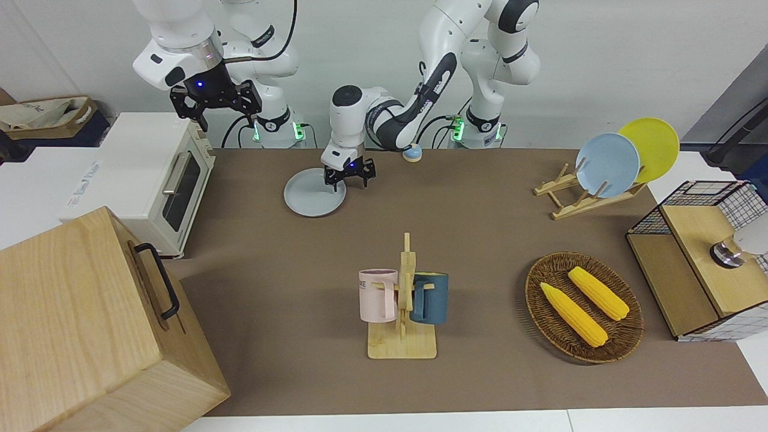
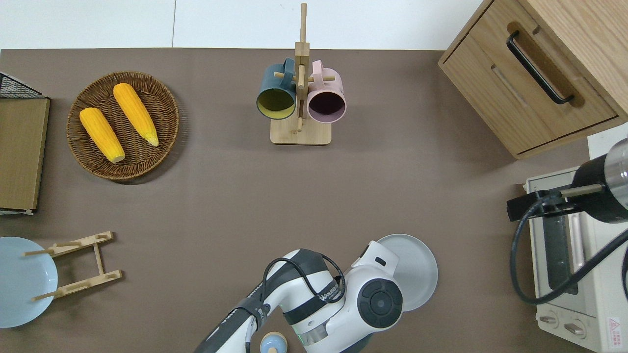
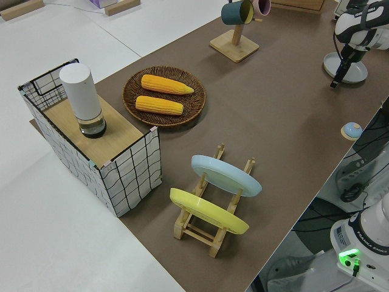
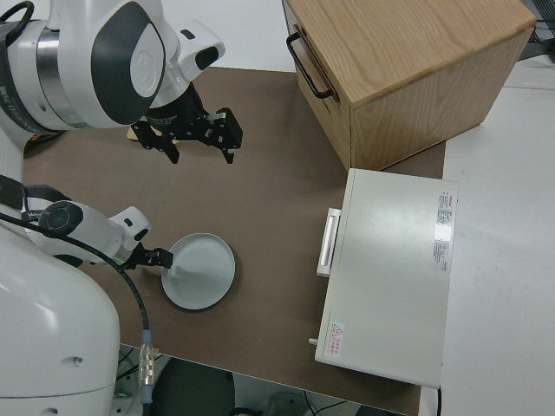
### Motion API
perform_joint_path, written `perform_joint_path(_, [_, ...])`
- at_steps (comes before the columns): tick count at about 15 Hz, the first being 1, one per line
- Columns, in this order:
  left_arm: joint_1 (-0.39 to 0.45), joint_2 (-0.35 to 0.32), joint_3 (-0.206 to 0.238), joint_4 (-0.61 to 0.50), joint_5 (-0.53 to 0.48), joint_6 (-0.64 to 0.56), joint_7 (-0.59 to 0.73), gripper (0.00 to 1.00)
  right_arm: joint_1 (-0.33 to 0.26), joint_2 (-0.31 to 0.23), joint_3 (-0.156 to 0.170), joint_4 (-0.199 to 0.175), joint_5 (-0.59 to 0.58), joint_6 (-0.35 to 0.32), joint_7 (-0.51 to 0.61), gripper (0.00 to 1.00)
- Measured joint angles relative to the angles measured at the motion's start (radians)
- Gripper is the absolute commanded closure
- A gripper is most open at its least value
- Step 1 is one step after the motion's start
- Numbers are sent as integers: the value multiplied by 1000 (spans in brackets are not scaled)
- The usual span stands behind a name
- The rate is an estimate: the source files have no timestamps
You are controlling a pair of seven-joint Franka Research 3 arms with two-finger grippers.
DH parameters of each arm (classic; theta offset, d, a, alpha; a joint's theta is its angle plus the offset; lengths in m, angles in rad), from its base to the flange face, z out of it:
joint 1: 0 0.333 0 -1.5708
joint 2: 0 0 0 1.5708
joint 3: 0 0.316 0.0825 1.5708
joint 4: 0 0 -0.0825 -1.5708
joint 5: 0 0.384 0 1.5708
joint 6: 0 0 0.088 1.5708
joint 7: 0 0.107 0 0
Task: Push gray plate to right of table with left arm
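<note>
The gray plate lay flat on the tabletop, close to the robots' edge and toward the right arm's end; the left gripper was down at the plate's rim on the side facing the left arm's end, one finger seeming to reach inside the rim; its fingers stood apart, grasping nothing. The right gripper was parked with fingers spread and empty. To push well, I judged, the fingers should stay low against the rim and drive straight toward the right arm's end, so the plate slides without turning away. The white toaster oven stood at that end, the likely limit of travel; the wooden box and the mug stand sat farther from the robots, out of the path; a small blue knob lay near the robots' edge.
</note>
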Motion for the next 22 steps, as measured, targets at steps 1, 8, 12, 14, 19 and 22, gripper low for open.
perform_joint_path(1, [11,-11,0,0,-8,-15,24,2,0,0,0,0,0,0,0,17])
perform_joint_path(8, [135,-144,2,-4,-119,-164,263,2,0,0,0,0,0,0,0,17])
perform_joint_path(12, [246,-241,8,-5,-190,-270,439,2,0,0,0,0,0,0,0,17])
perform_joint_path(14, [303,-280,10,-5,-216,-315,523,2,0,0,0,0,0,0,0,17])
perform_joint_path(19, [499,-380,17,-4,-256,-434,766,2,0,0,0,0,0,0,0,17])
perform_joint_path(22, [618,-421,23,-2,-258,-468,894,2,0,0,0,0,0,0,0,17])
